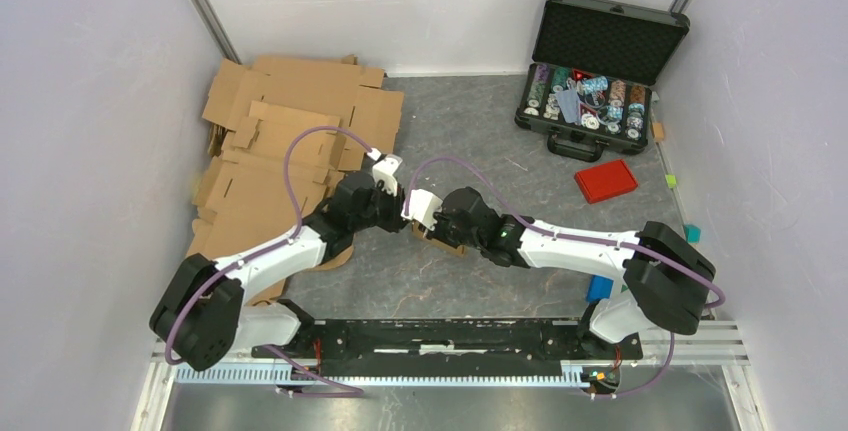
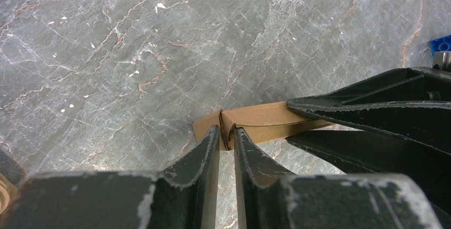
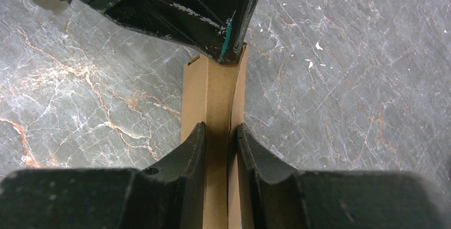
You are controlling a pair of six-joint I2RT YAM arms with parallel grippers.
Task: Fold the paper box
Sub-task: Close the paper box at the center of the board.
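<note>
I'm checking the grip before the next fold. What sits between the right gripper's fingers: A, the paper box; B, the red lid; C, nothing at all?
A: in the right wrist view the paper box shows as brown cardboard running straight between the two fingers of the right gripper.

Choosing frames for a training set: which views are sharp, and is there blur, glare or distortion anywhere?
Top external: evenly lit, sharp, no glare, faint shadows; the walls lean outward, a wide-angle effect. Left wrist: table and paper box sharp, the left hand's fingers soft toward the bottom edge. Right wrist: likewise, box crisp, the right hand's fingers blurred low in the frame.
</note>
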